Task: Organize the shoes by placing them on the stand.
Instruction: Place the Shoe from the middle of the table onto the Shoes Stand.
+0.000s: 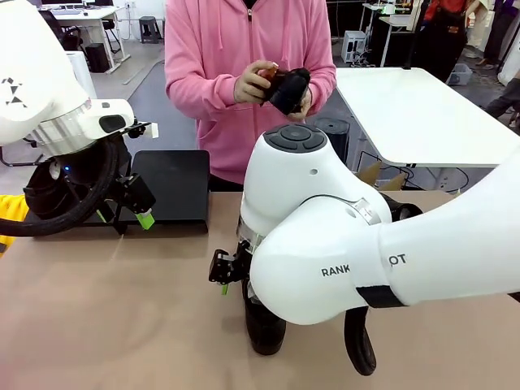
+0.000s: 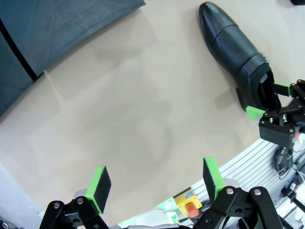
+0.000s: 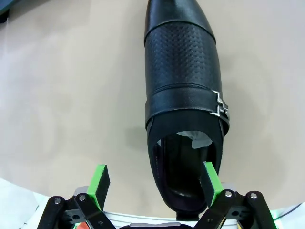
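One glossy black shoe (image 3: 183, 81) lies on the tan table with white paper in its heel opening. My right gripper (image 3: 155, 183) is open at its heel: one pad stands over the opening, the other outside the side wall. The same shoe (image 2: 238, 52) lies far right in the left wrist view, and low in the middle in the front view (image 1: 264, 325), under my right arm. A person in pink holds a second shoe (image 1: 284, 88) in both hands. My left gripper (image 2: 156, 183) hangs open over bare table beside the black stand (image 1: 166, 187), holding nothing.
The stand's dark panels (image 2: 62, 24) fill the left wrist view's top left. My bulky right arm (image 1: 341, 244) blocks much of the table's middle and right. A black cable loop (image 1: 357, 341) hangs below it. A white table (image 1: 414, 114) stands behind the person.
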Available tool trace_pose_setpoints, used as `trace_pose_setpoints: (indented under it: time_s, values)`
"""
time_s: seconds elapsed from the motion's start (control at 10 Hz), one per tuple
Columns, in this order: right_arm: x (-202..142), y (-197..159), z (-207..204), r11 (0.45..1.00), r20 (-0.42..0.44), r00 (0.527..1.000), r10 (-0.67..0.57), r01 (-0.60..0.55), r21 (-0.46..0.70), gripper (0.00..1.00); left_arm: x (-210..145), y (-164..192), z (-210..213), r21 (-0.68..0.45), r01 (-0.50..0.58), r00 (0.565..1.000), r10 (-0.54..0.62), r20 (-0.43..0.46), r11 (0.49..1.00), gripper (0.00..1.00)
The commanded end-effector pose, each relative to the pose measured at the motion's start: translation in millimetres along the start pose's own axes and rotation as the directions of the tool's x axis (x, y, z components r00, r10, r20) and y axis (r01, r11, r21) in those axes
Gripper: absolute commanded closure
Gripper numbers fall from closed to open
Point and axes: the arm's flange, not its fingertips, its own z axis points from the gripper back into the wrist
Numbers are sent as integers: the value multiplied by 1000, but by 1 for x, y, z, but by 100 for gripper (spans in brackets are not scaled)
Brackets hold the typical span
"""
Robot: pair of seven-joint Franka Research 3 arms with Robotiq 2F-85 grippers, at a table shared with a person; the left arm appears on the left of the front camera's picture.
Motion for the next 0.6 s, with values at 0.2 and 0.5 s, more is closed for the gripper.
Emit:
trace_pose_setpoints:
  time_s: [0.2, 0.5]
  values:
    - [-17, -9, 19, 993, 69, 991, 113, -115, 16, 0, -3, 1, 1, 12, -1, 1000, 1, -5, 1000, 0]
    - [-21, -70, 95, 994, 233, 968, 88, -100, 43, 0, -3, 1, 1, 12, -1, 1000, 1, -5, 1000, 0]
